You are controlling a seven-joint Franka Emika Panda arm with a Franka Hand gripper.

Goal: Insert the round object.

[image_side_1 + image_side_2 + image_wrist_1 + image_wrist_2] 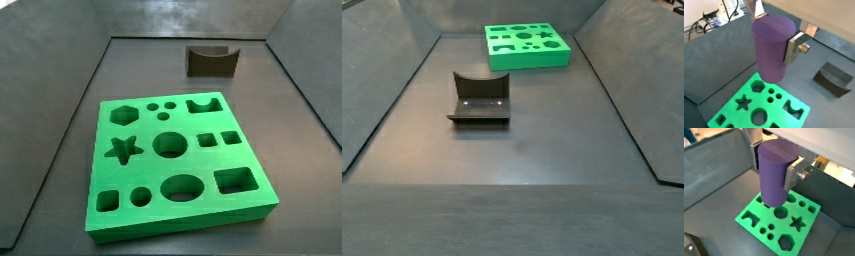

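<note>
**Still above the board: a small offset could spoil the fit**

Clearly, the gripper [774, 42] is clamped on the purple cylinder [772, 47], its silver finger [793, 49] pressed flat to the cylinder's side in both wrist views. The cylinder hangs upright over the green board [784, 230], its lower end above the board's edge; how close it is to the surface I cannot tell. Neither side view shows the arm or cylinder. The board's large round holes [173, 144] look barely wider than the cylinder, so I judge a slight sideways offset or tilt would land it on the rim, jamming it or shoving the board. The dark grey block [480, 97] sits well apart, no threat.
</note>
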